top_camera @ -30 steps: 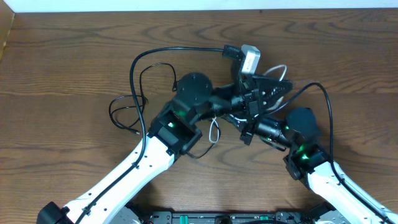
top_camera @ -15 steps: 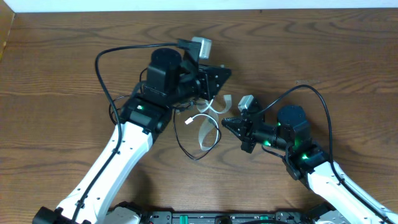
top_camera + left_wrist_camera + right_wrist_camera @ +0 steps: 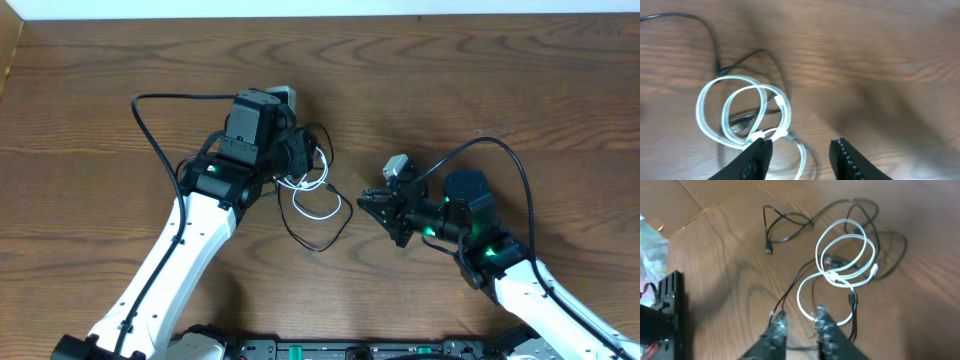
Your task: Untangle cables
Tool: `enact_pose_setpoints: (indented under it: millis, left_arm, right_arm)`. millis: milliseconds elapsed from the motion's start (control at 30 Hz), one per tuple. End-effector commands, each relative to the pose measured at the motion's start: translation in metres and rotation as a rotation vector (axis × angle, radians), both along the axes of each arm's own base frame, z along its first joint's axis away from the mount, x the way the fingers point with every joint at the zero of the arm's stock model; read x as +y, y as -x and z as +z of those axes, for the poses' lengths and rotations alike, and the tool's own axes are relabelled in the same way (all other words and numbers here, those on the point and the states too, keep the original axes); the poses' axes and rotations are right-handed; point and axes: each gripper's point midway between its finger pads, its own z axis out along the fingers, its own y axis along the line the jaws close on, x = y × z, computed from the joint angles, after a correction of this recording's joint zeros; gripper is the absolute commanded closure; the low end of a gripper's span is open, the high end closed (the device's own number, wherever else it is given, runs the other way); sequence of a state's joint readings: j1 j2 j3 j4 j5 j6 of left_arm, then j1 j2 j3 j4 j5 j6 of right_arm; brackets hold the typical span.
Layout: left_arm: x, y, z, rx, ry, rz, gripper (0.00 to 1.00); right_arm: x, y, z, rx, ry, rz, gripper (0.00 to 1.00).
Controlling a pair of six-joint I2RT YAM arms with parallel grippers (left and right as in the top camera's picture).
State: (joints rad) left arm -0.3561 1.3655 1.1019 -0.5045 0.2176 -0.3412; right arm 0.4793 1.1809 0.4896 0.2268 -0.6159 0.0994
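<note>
Two cables lie together on the wooden table [image 3: 540, 80], between the arms.

Overhead: the white cable [image 3: 317, 216] sits in small loops just in front of the left arm's wrist. The thin black cable [image 3: 318, 249] swings a wider loop below and crosses the white one. The left gripper [image 3: 800, 156] has its fingers hidden under its own wrist housing in this view. The right gripper [image 3: 368, 203] points at the coils from the right, near them but not touching.

Left wrist view shows what overhead hides: the jaws stand apart with nothing clamped. The white coils lie on the wood up and left of the fingertips. One white strand runs down through the gap. The picture is blurred, so contact with a finger cannot be told.

Right wrist view: the jaws are separated by a narrow gap, which is empty. The lowest white loop ends just ahead of the fingertips. Only this view shows the black cable's small plug [image 3: 769, 250], lying on bare wood apart from the coils. It also shows a second black plug [image 3: 851, 300] beside the lowest white loop.
</note>
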Motion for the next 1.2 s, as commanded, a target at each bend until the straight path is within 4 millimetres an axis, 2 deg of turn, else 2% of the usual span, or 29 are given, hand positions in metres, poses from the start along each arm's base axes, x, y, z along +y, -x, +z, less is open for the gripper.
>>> enact_pose_setpoints:
  millis: [0, 133, 333, 433, 600, 800, 1000, 1133, 1167]
  left_arm:
    - [0.039, -0.001, -0.01, -0.001, -0.198, 0.11, 0.56]
    - [0.058, 0.001, -0.03, 0.037, -0.302, 0.164, 0.5]
    - [0.063, -0.013, -0.061, 0.079, -0.372, 0.187, 0.5]
    - [0.061, -0.024, -0.084, 0.103, -0.393, 0.187, 0.5]
    - [0.074, -0.042, -0.111, 0.095, -0.484, 0.244, 0.48]
    - [0.073, -0.053, -0.143, 0.12, -0.496, 0.247, 0.43]
    - [0.065, -0.048, -0.175, 0.192, -0.479, 0.204, 0.41]
    - [0.062, -0.044, -0.186, 0.223, -0.472, 0.187, 0.41]
    - [0.061, -0.044, -0.186, 0.225, -0.464, 0.182, 0.44]
  right_arm:
    - [-0.004, -0.003, -0.008, 0.022, 0.038, -0.038, 0.79]
    - [-0.018, -0.008, -0.027, 0.067, 0.118, -0.122, 0.72]
    - [-0.019, -0.006, -0.031, 0.084, 0.127, -0.121, 0.69]
    - [-0.019, -0.005, -0.032, 0.09, 0.13, -0.12, 0.69]
    - [-0.02, -0.004, -0.034, 0.101, 0.138, -0.12, 0.69]
    - [-0.021, -0.003, -0.035, 0.105, 0.14, -0.12, 0.69]
    - [-0.021, -0.003, -0.035, 0.105, 0.14, -0.12, 0.69]
    - [-0.021, -0.003, -0.035, 0.105, 0.14, -0.12, 0.69]
    - [-0.021, -0.003, -0.035, 0.105, 0.14, -0.12, 0.69]
